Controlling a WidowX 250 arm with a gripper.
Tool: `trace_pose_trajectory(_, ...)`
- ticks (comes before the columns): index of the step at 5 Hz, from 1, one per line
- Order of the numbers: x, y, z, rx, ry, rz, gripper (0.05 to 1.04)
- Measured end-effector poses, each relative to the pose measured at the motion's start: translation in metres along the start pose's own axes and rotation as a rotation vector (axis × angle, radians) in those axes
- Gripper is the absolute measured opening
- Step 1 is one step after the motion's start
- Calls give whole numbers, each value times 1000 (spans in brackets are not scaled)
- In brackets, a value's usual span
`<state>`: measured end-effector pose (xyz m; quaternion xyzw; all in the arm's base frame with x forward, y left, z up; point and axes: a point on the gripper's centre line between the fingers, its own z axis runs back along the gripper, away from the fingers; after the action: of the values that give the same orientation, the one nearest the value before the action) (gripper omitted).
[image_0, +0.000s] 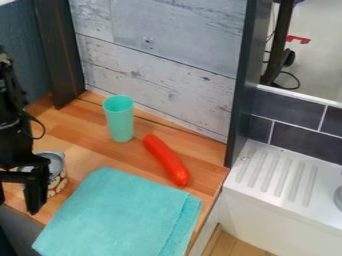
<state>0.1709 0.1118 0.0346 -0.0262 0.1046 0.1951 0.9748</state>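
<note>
At the left edge of the camera view, the black gripper (18, 197) hangs over the front left of the wooden counter, open, its two fingers spread apart. Just right of its right finger and partly behind it stands a can (59, 176) with a patterned side and a grey top. A folded turquoise cloth (117, 215) lies at the front. Farther back, a mint-green cup (120, 120) is upright. Between cup and cloth, a red-orange sausage-shaped toy (165, 159) lies diagonally.
The wooden counter (80, 137) is backed by a whitewashed plank wall (160, 65) with dark posts at both ends. On the right is a white ribbed drainboard (277, 175) below dark tiles.
</note>
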Motion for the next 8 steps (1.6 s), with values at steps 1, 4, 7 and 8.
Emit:
trace_pose_trajectory(1,11,3,-4,-3,9,-8,1007)
trace_pose_trajectory(4,67,11,4,2,-60,-31,1007)
trace_pose_trajectory(7,132,20,24,2,-139,-109,1007)
trace_pose_trajectory(8,146,20,27,0,-177,-142,1007)
